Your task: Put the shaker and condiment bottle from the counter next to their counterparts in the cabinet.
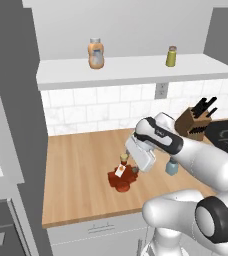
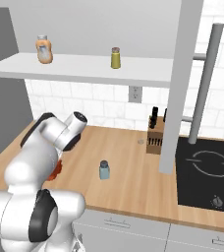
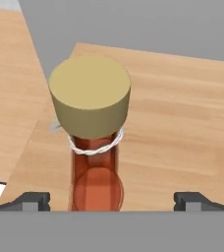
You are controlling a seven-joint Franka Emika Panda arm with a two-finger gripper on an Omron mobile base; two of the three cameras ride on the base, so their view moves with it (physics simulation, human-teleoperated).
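The condiment bottle (image 1: 122, 177), dark red with a gold cap (image 3: 90, 96) and a white neck tag, stands on the wooden counter (image 1: 81, 170). My gripper (image 3: 112, 201) is open, one fingertip (image 3: 33, 201) on each side of the bottle's neck, with a gap on both sides. The pale blue-grey shaker (image 1: 171, 167) (image 2: 104, 170) stands on the counter to the right of the bottle. On the cabinet shelf (image 1: 136, 75) are the counterparts: an orange bottle (image 1: 96, 53) (image 2: 44, 49) at the left and a yellow-olive shaker (image 1: 171, 56) (image 2: 115, 58) further right.
A knife block (image 1: 193, 122) (image 2: 155, 133) stands at the back of the counter by a black cooktop (image 2: 210, 167). A wall outlet (image 2: 134, 93) sits under the shelf. A grey cabinet side (image 2: 175, 98) hangs over the cooktop's left edge.
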